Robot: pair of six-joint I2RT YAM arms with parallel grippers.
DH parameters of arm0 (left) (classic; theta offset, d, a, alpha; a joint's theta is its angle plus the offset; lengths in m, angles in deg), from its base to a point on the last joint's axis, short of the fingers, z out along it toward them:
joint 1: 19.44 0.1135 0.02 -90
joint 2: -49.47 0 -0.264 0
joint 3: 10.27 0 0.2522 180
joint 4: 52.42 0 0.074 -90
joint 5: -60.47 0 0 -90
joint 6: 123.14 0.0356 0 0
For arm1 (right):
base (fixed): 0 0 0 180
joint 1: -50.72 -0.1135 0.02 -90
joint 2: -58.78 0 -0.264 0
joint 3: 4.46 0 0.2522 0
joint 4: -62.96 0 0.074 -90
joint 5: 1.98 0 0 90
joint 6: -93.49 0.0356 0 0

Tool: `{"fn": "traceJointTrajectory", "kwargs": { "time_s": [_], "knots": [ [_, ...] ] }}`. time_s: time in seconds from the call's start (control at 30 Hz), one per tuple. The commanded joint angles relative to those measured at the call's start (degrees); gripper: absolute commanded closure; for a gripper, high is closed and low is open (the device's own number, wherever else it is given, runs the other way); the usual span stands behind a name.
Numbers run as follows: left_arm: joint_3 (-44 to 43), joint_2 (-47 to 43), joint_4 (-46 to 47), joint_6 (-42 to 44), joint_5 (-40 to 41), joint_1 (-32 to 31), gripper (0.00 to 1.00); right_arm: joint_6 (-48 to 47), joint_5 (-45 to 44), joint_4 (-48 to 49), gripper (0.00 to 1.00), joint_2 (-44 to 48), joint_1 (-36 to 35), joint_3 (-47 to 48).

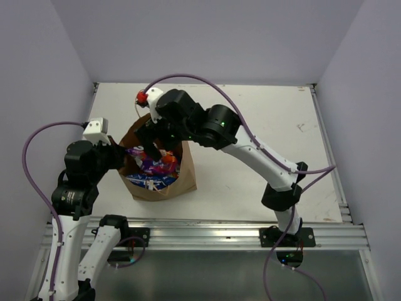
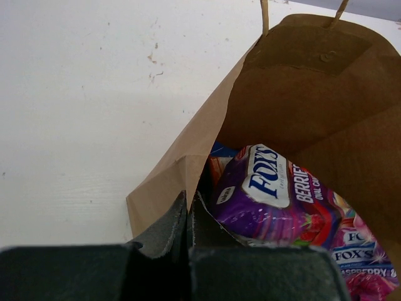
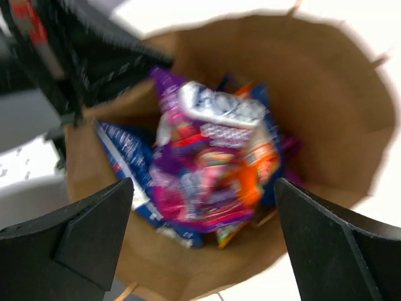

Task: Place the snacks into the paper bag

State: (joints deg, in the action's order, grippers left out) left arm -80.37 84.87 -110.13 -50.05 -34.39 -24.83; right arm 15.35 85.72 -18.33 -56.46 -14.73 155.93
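Surface and room. We see a flat white desk (image 1: 263, 125) with a few faint scuffs, enclosed by plain pale walls (image 1: 188, 37). A ribbed metal rail (image 1: 213, 233) runs along its near edge.

Task items. The paper bag (image 1: 182, 182) stands upright on the desk with its mouth open upward. It is matte brown kraft, creased, with rectangular walls. A thin tan handle (image 2: 264, 15) rises from the rim farthest from the left pincer (image 2: 189, 199).

Left pincer. Its dark fingers are pressed together on the bag's near rim, and the paper edge enters the seam between them. Just ahead of it and inside the bag lies a glossy purple packet (image 2: 263, 200) with a white label. A pink-magenta packet (image 2: 363, 263) lies to the right of that.

Right pincer (image 3: 203, 183). We find it above the bag mouth, its fingers spread wide with nothing between them. Directly beneath it the snacks (image 1: 153, 164) lie piled inside the bag. In this blurred view an orange packet (image 3: 257, 169) sits toward its right finger and a blue chip bag (image 3: 125, 157) toward its left finger.
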Motion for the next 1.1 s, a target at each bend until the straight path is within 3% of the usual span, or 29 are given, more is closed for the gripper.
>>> {"fn": "traceJointTrajectory", "kwargs": {
  "time_s": [0.0, 0.1, 0.2, 0.6, 0.7, 0.83, 0.87, 1.07],
  "knots": [
    [0.3, -0.3, 2.2, 1.1, -1.8, -0.2, 1.00, -2.0, -12.4, 6.3, 0.01, 7.0, 0.3, 0.2],
    [0.3, -0.4, 2.3, 1.0, -2.0, -0.2, 1.00, -2.2, -16.8, 9.1, 0.01, 12.4, 0.3, -6.0],
    [0.3, -0.4, 2.5, 1.1, -2.3, -0.2, 1.00, -1.1, -18.7, 4.9, 0.01, 12.1, 0.5, -7.7],
    [0.6, -1.6, 2.0, 1.1, -2.9, -0.2, 1.00, 3.8, -15.1, 7.1, 0.07, 12.1, 0.5, -21.5],
    [0.8, -2.1, 1.8, 1.1, -3.0, -0.2, 1.00, 4.4, -16.4, 7.1, 0.27, 12.1, 0.5, -24.1],
    [0.9, -2.4, 2.0, 1.3, -4.2, -0.2, 1.00, 6.1, -18.9, 7.1, 0.93, 12.9, 0.5, -27.4],
    [0.9, -2.4, 2.1, 1.3, -4.5, -0.3, 1.00, 6.4, -19.4, 6.8, 1.00, 13.5, 0.5, -28.1],
    [-4.1, -0.5, 3.7, -0.5, -7.2, -0.4, 1.00, 7.0, -22.6, 3.7, 1.00, 16.9, 0.5, -25.4]
  ]
}}
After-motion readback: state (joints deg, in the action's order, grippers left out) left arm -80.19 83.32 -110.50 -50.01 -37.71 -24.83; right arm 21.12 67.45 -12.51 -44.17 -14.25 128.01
